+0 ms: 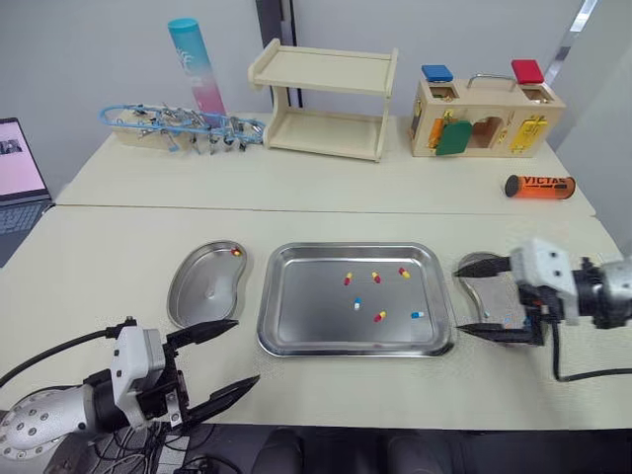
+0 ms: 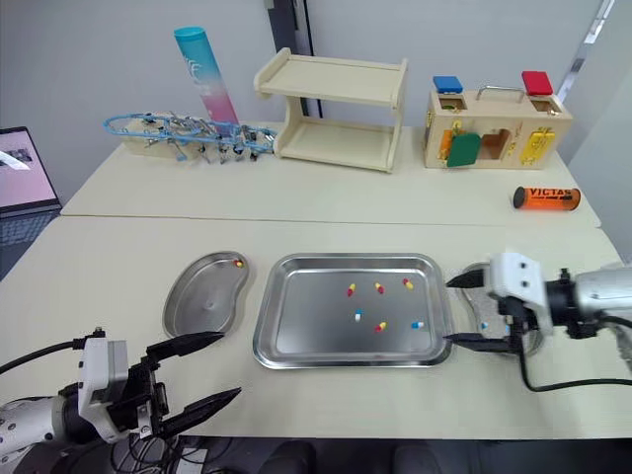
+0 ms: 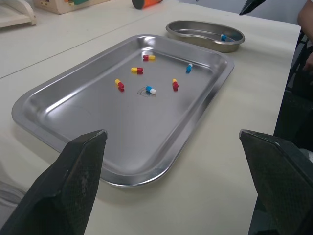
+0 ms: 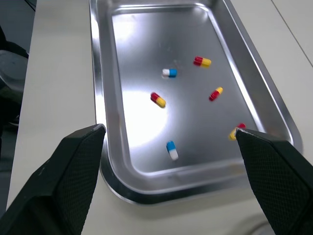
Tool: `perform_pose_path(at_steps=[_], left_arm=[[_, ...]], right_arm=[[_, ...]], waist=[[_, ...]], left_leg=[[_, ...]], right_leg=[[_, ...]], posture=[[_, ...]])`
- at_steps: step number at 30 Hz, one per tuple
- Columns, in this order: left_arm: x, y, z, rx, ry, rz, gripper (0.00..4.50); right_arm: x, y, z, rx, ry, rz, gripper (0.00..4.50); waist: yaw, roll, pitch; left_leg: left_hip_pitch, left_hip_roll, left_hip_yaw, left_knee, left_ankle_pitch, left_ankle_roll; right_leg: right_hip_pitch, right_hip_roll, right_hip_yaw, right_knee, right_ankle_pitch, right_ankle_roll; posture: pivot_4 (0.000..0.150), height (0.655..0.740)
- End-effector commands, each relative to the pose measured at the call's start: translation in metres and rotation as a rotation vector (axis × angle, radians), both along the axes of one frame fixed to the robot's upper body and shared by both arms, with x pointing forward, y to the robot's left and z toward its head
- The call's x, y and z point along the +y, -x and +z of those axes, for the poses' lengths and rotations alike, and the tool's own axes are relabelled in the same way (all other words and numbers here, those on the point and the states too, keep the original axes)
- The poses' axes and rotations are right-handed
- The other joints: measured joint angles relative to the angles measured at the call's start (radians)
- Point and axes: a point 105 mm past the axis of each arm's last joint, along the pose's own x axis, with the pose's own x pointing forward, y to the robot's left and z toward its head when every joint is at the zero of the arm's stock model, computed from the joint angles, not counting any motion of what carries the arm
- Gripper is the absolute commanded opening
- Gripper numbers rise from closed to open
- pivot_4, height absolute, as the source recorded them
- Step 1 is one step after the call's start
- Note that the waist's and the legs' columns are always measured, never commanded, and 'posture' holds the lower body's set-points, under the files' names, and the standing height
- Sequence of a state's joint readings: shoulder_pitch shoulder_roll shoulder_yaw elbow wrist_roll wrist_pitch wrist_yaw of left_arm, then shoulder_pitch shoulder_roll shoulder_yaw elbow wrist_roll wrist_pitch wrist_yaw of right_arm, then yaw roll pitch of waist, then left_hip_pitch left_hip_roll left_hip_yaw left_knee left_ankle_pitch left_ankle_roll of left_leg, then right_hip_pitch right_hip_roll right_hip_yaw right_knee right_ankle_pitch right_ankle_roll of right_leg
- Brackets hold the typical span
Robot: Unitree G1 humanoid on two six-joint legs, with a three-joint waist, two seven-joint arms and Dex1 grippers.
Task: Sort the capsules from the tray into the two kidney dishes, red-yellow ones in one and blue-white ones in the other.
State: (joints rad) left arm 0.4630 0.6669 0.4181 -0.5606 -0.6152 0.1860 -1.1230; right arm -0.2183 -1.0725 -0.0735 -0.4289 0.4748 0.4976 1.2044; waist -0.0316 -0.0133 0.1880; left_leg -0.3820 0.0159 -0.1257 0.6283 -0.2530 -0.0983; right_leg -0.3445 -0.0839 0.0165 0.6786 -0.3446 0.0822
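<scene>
Left gripper (image 1: 246,352): black fingers spread wide, nothing held. It hung over the beige table (image 1: 118,267) near the front edge, off the front left corner of the rectangular stainless steel tray (image 1: 267,296) and just in front of the left steel kidney dish (image 1: 197,291).

Right gripper (image 1: 460,299): fingers likewise spread wide and empty, tips aimed at the tray's right rim, poised over the right steel kidney dish (image 3: 205,45).

Tray sat between the two dishes. Six capsules lay loose on its floor, apart from one another:
- four red-yellow capsules (image 1: 348,279), (image 1: 376,277), (image 1: 404,273), (image 1: 379,316)
- two blue-white capsules (image 1: 357,303), (image 1: 418,315)

Left dish held one red-yellow capsule (image 1: 236,253) at its far rim. Right dish held a few blue-white capsules (image 3: 223,37).

Farther back on the table: a pale wooden two-tier shelf (image 1: 326,104), a wooden lock box (image 1: 486,118), and an orange tube (image 1: 539,186) lying on its side.
</scene>
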Motion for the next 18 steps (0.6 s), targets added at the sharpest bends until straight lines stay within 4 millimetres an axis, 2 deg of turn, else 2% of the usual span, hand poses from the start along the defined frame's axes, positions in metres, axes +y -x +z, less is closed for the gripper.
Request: perform_pose_path(at_steps=[1, 4, 7, 9, 13, 18], left_arm=[[-0.009, 0.006, 0.002, -0.038, 0.005, -0.044, 4.50], [-0.011, 0.004, -0.003, -0.048, 0.010, -0.042, 4.50], [-0.017, 0.001, -0.003, -0.064, 0.030, -0.044, 4.50], [-0.021, 0.000, -0.001, -0.070, 0.045, -0.048, 4.50], [-0.025, 0.002, -0.002, -0.059, 0.054, -0.064, 4.50], [-0.028, 0.002, -0.003, -0.048, 0.058, -0.073, 4.50]], right_arm=[[0.028, -0.002, -0.009, -0.032, -0.032, 0.041, 4.48], [0.046, -0.007, -0.019, -0.048, -0.055, 0.044, 4.48], [0.059, -0.014, -0.033, -0.063, -0.056, 0.027, 3.86], [0.068, -0.018, -0.037, -0.070, -0.063, 0.011, 3.21], [0.088, -0.031, -0.045, -0.099, -0.065, -0.039, 3.21], [0.102, -0.044, -0.050, -0.099, -0.070, -0.102, 3.21]], waist=[[0.000, -0.002, -0.001], [0.001, -0.002, -0.001], [0.001, -0.002, -0.001], [0.001, -0.002, -0.001], [-0.002, -0.002, -0.001], [-0.001, -0.002, -0.001]], left_leg=[[0.000, 0.000, 0.000, 0.000, 0.000, 0.000], [0.000, 0.000, -0.001, 0.000, 0.000, 0.000], [0.000, 0.000, -0.001, 0.000, 0.000, 0.000], [0.000, 0.000, -0.002, 0.000, 0.000, 0.000], [0.000, 0.000, -0.002, 0.000, 0.000, 0.000], [0.000, 0.000, -0.002, 0.000, 0.000, 0.000]], right_leg=[[0.000, 0.000, 0.000, 0.000, 0.000, 0.000], [0.000, 0.000, 0.000, 0.000, 0.000, 0.000], [0.000, 0.000, 0.000, 0.000, 0.000, 0.000], [0.000, 0.000, -0.001, 0.000, 0.000, 0.000], [0.000, 0.000, -0.001, 0.001, 0.000, 0.000], [-0.001, 0.000, -0.001, 0.001, 0.000, 0.000]], posture=[[0.150, 0.7400], [0.150, 0.7400], [0.150, 0.7400], [0.150, 0.7400], [0.150, 0.7400], [0.150, 0.7400]])
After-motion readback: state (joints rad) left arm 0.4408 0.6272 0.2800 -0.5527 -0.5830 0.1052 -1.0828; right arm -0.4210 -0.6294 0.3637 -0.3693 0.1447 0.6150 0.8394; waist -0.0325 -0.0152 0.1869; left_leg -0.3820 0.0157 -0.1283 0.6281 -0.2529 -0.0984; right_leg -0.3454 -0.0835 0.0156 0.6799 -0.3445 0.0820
